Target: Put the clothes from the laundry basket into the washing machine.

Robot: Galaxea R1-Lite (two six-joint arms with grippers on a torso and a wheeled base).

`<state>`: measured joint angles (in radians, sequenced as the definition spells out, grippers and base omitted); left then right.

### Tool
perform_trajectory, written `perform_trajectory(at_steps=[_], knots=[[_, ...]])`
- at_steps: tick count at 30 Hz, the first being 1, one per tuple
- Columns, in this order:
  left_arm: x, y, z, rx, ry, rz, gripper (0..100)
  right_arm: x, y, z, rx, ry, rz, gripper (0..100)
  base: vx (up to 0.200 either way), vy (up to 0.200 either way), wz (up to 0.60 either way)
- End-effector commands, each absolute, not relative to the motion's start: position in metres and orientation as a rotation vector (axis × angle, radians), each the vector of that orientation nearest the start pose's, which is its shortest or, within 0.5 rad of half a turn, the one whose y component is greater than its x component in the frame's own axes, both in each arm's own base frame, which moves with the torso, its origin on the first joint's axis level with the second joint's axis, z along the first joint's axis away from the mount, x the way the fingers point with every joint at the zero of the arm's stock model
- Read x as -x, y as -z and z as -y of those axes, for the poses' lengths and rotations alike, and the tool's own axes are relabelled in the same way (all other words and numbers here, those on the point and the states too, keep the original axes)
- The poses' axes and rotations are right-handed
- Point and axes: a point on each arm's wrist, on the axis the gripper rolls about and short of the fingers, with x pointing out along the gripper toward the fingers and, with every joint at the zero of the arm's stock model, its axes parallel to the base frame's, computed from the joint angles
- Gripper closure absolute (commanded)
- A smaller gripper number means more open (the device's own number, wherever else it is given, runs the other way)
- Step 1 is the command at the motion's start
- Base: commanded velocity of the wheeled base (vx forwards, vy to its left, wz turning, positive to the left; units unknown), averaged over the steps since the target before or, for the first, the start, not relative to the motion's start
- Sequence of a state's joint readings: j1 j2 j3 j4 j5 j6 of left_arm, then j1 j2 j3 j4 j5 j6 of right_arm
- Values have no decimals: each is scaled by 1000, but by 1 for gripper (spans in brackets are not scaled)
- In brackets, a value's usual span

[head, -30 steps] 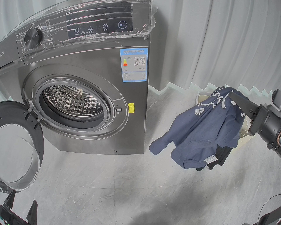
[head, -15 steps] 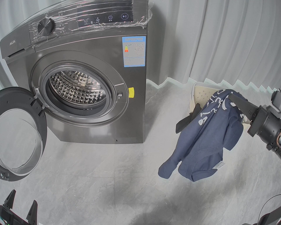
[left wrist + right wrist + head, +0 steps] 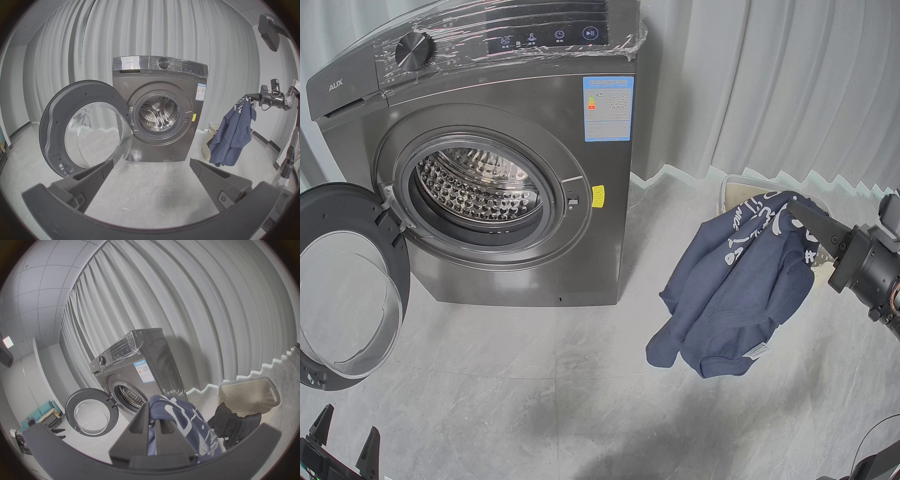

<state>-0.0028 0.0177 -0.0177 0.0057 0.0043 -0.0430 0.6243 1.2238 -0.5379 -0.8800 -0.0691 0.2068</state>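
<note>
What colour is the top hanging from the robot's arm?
A navy blue fabric top with white printed markings; head view shows it best.

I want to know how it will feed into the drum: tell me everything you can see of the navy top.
The navy top is a soft, knit-looking long-sleeved garment with white print near its upper part and a white label at the hem. It hangs bunched from the right gripper, shut on its top edge, one sleeve dangling lowest. It is in front of the laundry basket, right of the washing machine and apart from it.

Right tool [image 3: 152,420] clamps navy garment [image 3: 187,424] near basket [image 3: 250,396].
</note>
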Motion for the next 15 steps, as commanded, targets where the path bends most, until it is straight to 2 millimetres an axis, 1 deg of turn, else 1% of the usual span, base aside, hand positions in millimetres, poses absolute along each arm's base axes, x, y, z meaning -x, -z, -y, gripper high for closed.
perform_trajectory(at_steps=[1, 11, 15], knots=[[22, -76, 0, 43, -3, -14, 0, -149, -250, -105, -268, -571, 126, 100, 0, 200, 0], [22, -76, 0, 43, -2, -14, 0, -149, -249, -105, -267, -571, 125, 100, 0, 200, 0], [22, -76, 0, 43, -2, -14, 0, -149, -249, -105, -267, -571, 123, 100, 0, 0, 0]])
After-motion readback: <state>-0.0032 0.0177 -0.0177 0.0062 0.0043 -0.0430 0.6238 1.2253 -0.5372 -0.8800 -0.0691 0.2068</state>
